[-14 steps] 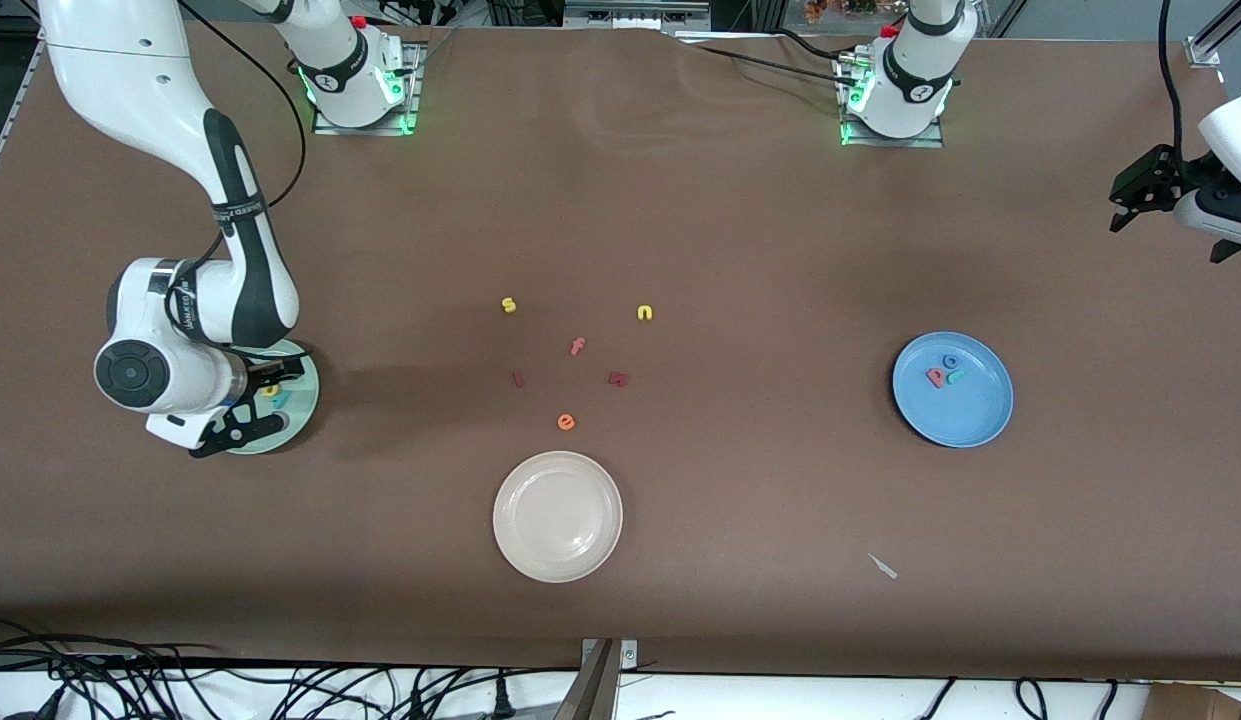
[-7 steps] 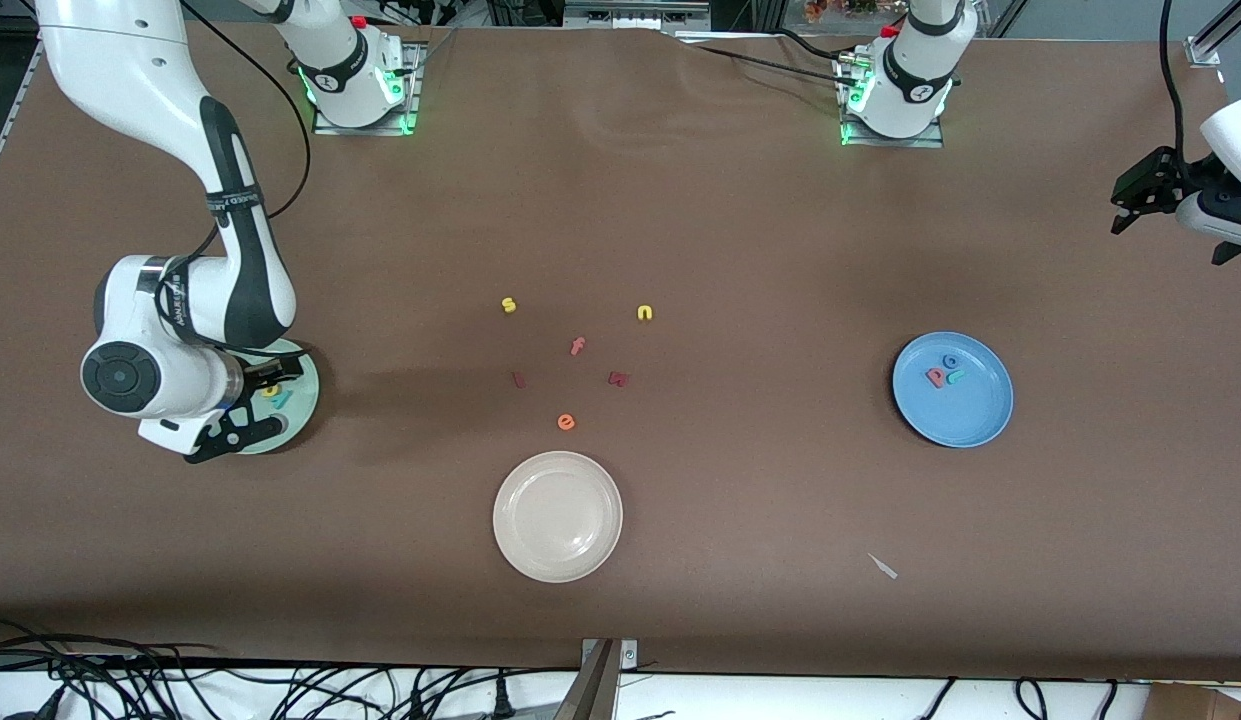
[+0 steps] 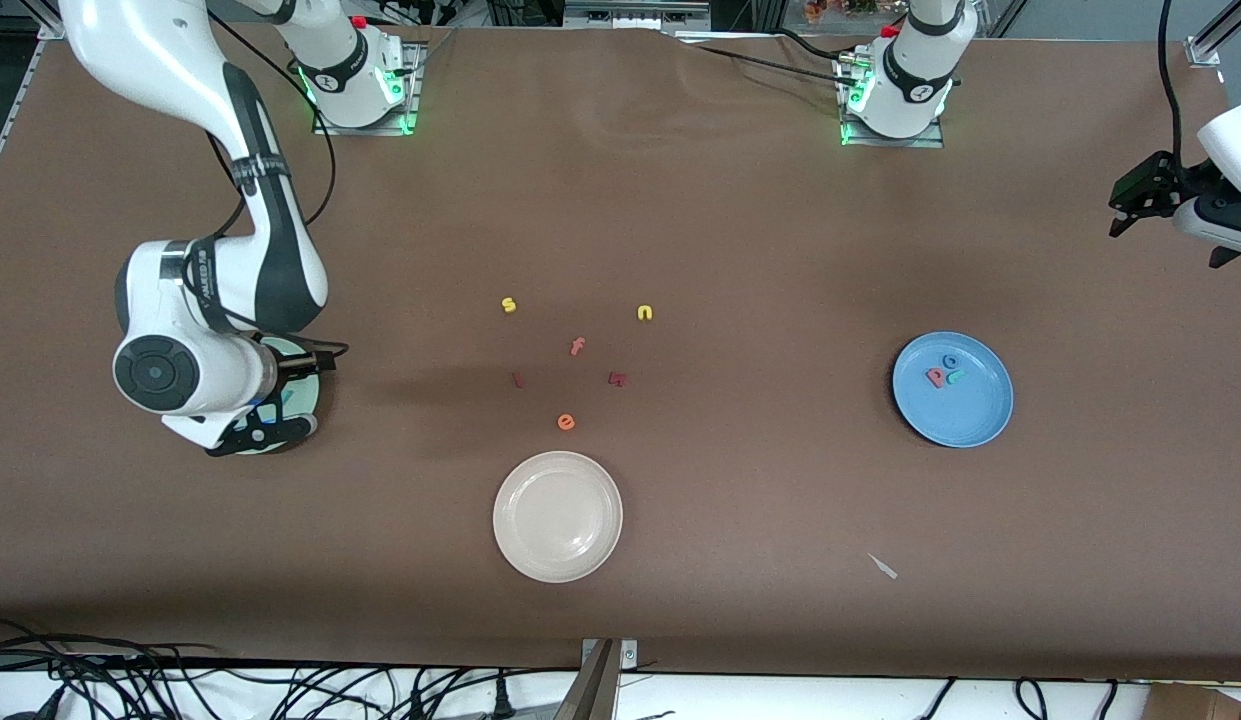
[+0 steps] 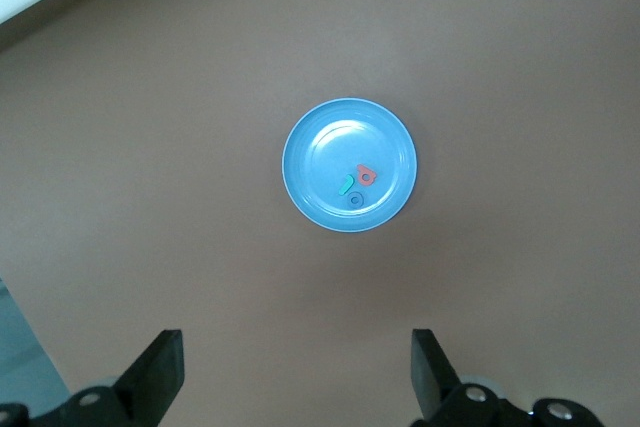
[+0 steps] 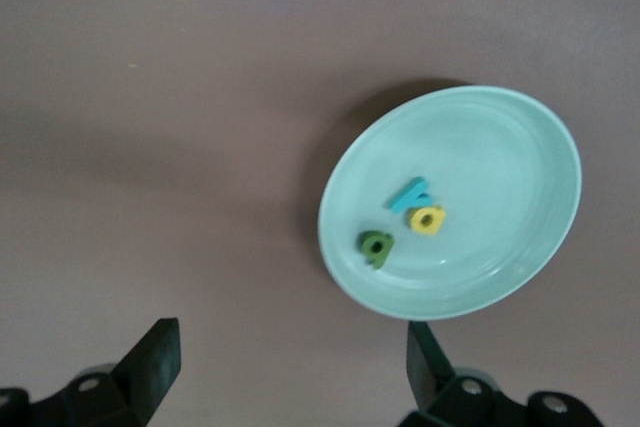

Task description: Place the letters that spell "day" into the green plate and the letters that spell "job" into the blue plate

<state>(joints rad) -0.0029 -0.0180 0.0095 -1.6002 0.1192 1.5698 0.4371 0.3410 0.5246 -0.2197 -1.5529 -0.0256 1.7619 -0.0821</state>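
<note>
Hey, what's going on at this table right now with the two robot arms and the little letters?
Two arms are sorting foam letters into plates, and that looks done. The green plate, at the right arm's end, holds the yellow d, green a and teal y. The blue plate, at the left arm's end, holds the j, o and b. The right gripper hangs open over the green plate, empty. The left gripper waits open above the table's edge. Spare letters and a cream plate lie mid-table.

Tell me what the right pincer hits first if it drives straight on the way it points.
Probably bare table beside the green plate; the open right pincer aims just off its rim, though depth is unclear.
</note>
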